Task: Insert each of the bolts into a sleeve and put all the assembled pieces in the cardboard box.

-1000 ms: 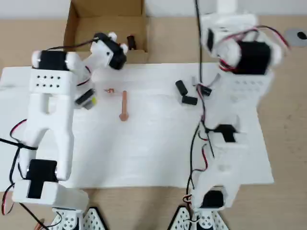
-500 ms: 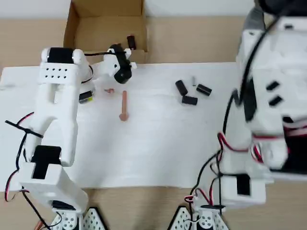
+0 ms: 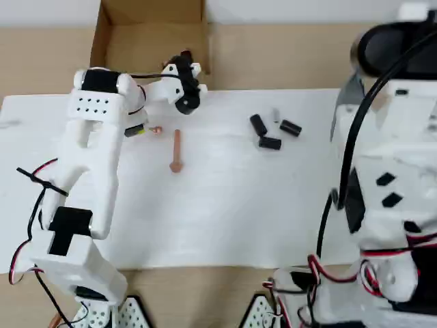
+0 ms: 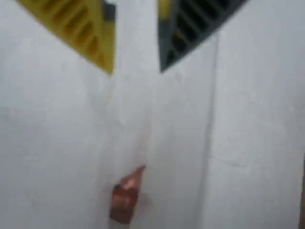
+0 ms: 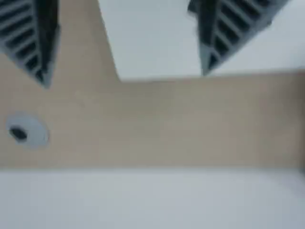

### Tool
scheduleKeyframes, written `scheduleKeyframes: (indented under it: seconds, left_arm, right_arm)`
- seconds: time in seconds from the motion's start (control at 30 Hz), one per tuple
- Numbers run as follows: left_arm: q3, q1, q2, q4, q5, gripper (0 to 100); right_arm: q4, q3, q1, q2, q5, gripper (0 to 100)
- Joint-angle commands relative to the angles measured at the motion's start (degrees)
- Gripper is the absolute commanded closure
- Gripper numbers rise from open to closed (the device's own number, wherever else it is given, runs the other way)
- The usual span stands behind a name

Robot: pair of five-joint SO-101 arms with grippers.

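Note:
A copper-coloured bolt (image 3: 176,151) lies on the white sheet (image 3: 225,205), with a small copper piece (image 3: 157,130) (image 4: 125,200) just beyond it. Three black sleeves (image 3: 270,134) lie in a loose cluster right of centre. The cardboard box (image 3: 109,37) stands at the back left, and a dark piece (image 3: 186,57) shows inside it by the right wall. My left gripper (image 3: 138,130) (image 4: 136,71) hovers low over the sheet close to the small copper piece, open and empty. My right gripper (image 5: 125,77) is raised, open wide, with nothing between its fingers.
The right arm's white body (image 3: 392,178) rises high at the right side. A small grey pin (image 3: 276,115) lies by the sleeves. Under the right gripper are the sheet's corner (image 5: 157,43), bare wooden table (image 5: 167,124) and a grey disc (image 5: 26,132).
The left arm edged to the right over the sheet, its gripper now by the small copper piece. The right arm lifted up and back from near the sleeves.

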Motion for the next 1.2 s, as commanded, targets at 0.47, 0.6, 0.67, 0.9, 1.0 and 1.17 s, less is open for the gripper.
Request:
scheduleKeyframes:
  seconds: [0.47, 0.6, 0.67, 0.9, 1.0, 1.17]
  left_arm:
    - [2.20, 2.02, 13.32, -15.30, 7.12, 93]
    - [-0.09, 1.76, 16.92, -15.38, 7.21, 93]
    - [-1.32, 1.76, 18.68, -15.47, 7.21, 93]
    - [-6.77, 1.58, 26.95, -15.38, 7.21, 93]
    - [-10.46, 0.70, 29.58, -15.30, 8.62, 93]
    - [-18.46, -0.09, 29.58, -7.47, 9.32, 93]
  right_arm:
    - [-22.77, 37.32, 0.92, -16.84, 0.62, 76.0]
    - [-24.88, 39.43, 0.92, -17.89, 0.62, 76.0]
    - [-24.88, 39.43, 0.92, -17.89, 0.62, 76.0]
    - [-24.88, 39.52, 0.92, -17.89, 0.62, 76.0]
    - [-24.88, 39.52, 0.92, -17.89, 0.62, 76.0]
    - [-24.88, 39.52, 0.92, -17.63, 0.62, 76.0]
